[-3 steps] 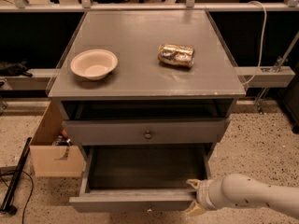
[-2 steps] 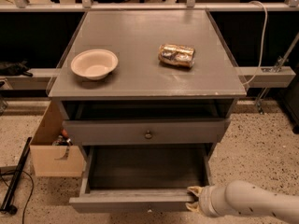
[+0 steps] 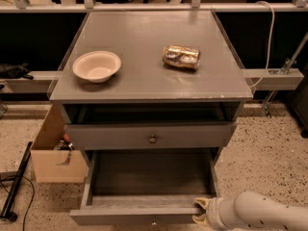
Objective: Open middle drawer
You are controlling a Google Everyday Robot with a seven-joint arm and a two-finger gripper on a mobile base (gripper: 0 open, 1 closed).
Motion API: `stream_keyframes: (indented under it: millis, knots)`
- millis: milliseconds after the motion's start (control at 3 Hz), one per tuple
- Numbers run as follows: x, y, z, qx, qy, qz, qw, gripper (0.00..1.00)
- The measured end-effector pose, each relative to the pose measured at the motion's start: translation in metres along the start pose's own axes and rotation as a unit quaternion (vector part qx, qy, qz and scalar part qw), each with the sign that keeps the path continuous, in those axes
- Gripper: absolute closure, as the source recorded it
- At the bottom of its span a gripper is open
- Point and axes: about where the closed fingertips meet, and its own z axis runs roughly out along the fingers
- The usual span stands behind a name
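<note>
The middle drawer (image 3: 144, 177) is pulled far out of the grey cabinet, and its bare grey inside shows. Its shallow flat front (image 3: 130, 216) lies at the bottom edge of the view, with the small knob (image 3: 154, 221) just visible. My gripper (image 3: 199, 211) is at the right end of that front. One fingertip (image 3: 202, 202) is inside the drawer and the other is outside, and the gripper is opening around the front panel. My white arm (image 3: 260, 213) comes in from the lower right.
The taller-fronted upper drawer (image 3: 152, 134) with a larger knob is slightly open. A beige bowl (image 3: 96, 66) and a crumpled foil bag (image 3: 181, 57) sit on the cabinet top (image 3: 144, 32). A cardboard box (image 3: 53, 153) and a black pole (image 3: 17, 184) are on the floor at left.
The middle drawer's front has come further out toward the camera, and my gripper has moved with it. The bowl and bag have not moved.
</note>
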Motion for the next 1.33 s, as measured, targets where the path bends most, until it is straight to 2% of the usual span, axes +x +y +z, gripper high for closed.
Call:
stream_keyframes:
  millis: [1000, 1333]
  knots:
    - [0.0000, 0.0001, 0.0001, 0.000, 0.000, 0.000, 1.0000, 0.11]
    - [0.0000, 0.0001, 0.0001, 0.000, 0.000, 0.000, 1.0000, 0.00]
